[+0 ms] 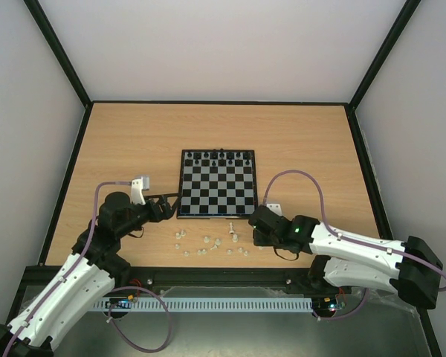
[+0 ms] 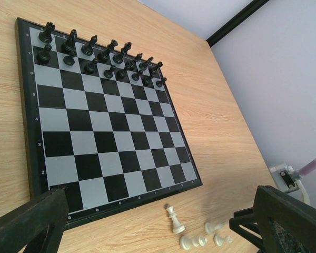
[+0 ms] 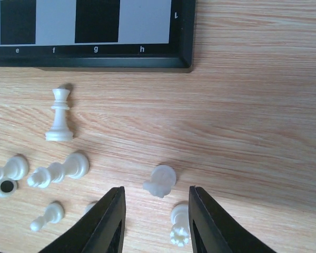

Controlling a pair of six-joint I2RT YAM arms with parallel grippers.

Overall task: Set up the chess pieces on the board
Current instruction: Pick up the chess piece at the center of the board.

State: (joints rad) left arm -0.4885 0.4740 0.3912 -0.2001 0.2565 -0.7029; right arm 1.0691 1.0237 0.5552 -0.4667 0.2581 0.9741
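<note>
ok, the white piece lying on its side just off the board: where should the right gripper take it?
Likely the narrow stem of the toppled white piece, under its crown, from above, the right gripper straddling it. It lies on its side, apart from the other pieces and the board, so both sides are free.

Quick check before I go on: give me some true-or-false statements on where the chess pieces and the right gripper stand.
1. Black pieces fill the two far rows of the board. True.
2. The white pieces already stand on the board. False: they are scattered on the table off its near edge.
3. A taller white piece lies on its side off the board. True.
4. The right gripper is shut on a piece. False: it is open, with a standing piece on the table just ahead of its fingers.
</note>
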